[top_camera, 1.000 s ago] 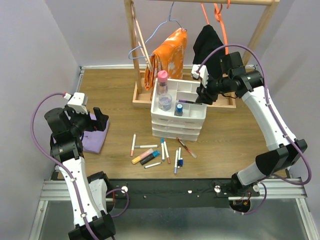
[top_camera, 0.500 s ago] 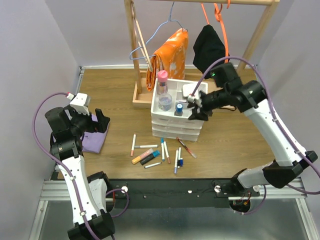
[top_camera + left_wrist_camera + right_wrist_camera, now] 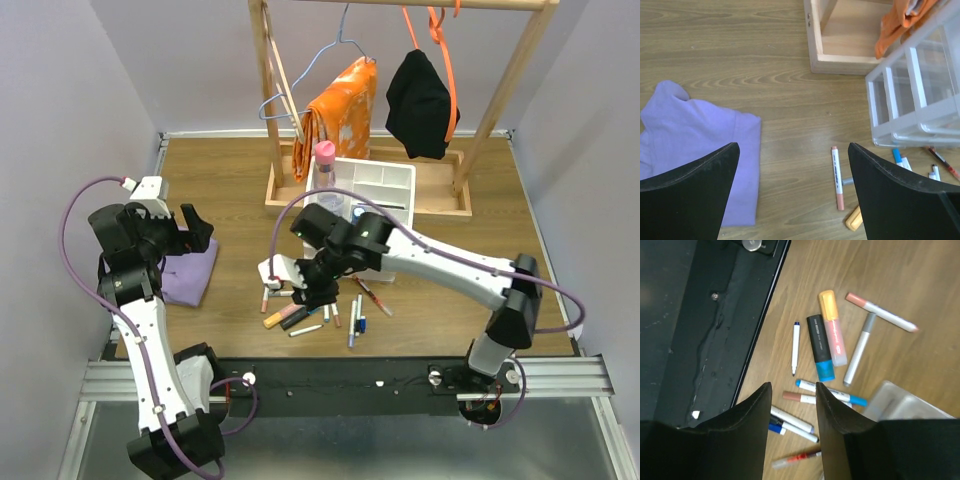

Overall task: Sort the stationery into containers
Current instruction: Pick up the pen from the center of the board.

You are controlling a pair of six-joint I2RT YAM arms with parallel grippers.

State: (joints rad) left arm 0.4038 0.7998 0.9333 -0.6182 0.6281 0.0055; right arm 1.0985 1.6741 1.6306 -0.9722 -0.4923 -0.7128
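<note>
Noted left tool [image 3: 792, 150] spread wide and empty at centre left, above the purple cloth [image 3: 188, 280], well apart from the pens [image 3: 310, 305]. Found those pens crowded on the tabletop [image 3: 470, 250] at lower centre, below the tray [image 3: 385, 180], with right tool [image 3: 792, 385] narrowly parted, gripping nothing, hovering well above them. Could pinch two at once on closing into so tight a cluster, or knock the orange highlighter [image 3: 832, 335] and black marker [image 3: 817, 342] lying just beside each other, rolling neighbours toward the bottom edge.
</note>
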